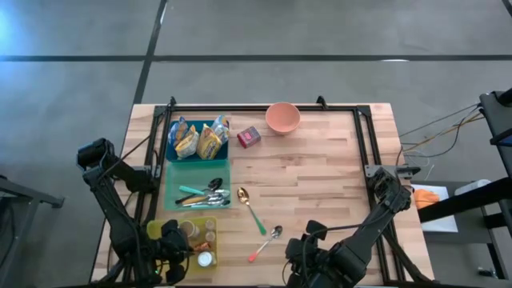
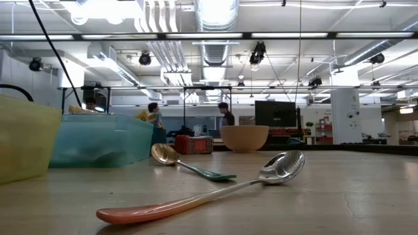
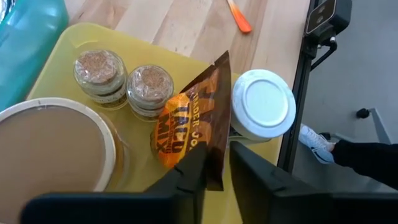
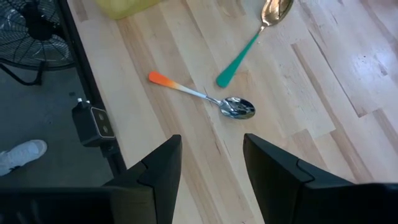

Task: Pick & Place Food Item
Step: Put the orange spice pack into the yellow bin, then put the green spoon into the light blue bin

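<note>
In the left wrist view an orange-and-brown taco seasoning packet (image 3: 189,127) stands on edge in the yellow tray (image 3: 180,59). It sits between two cork-lidded jars (image 3: 124,81) and a white-lidded jar (image 3: 264,106). My left gripper (image 3: 216,177) is over the tray at the table's near left (image 1: 172,258). It is slightly open, and the packet's lower corner sits in the gap. My right gripper (image 4: 211,174) hovers open and empty above the near edge (image 1: 300,256), close to the spoons. My left gripper has one finger on each side of the packet's lower corner (image 3: 214,177), coming from above at a slant. A narrow strip of light shows between the packet and one finger (image 3: 255,177). I cannot tell whether the other finger (image 3: 186,180) touches the packet.
The tray also holds a large round tub (image 3: 50,146). A teal bin of cutlery (image 1: 196,186) and a blue bin of snack bags (image 1: 200,140) stand behind it. A red box (image 1: 249,137), a pink bowl (image 1: 282,118), a green-handled spoon (image 1: 250,208) and an orange-handled spoon (image 1: 266,242) lie on the wood.
</note>
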Controlling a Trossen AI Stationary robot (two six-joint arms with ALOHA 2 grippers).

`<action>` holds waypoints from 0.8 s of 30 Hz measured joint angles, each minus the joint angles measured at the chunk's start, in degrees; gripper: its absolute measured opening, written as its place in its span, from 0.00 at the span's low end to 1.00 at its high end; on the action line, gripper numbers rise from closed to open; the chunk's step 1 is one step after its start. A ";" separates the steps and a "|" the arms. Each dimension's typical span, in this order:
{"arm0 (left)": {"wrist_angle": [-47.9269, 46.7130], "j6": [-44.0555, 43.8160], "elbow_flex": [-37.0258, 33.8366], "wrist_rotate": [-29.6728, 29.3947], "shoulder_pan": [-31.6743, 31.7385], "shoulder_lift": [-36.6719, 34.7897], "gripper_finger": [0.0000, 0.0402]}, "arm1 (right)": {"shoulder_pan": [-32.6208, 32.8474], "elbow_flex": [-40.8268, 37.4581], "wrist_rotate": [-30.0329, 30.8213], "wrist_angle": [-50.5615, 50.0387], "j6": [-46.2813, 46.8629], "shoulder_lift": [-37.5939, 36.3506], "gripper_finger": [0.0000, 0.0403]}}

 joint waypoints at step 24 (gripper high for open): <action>-1.29 0.70 0.00 -0.02 0.25 -2.03 0.61 | 0.00 0.00 -0.48 1.30 0.58 -0.02 0.42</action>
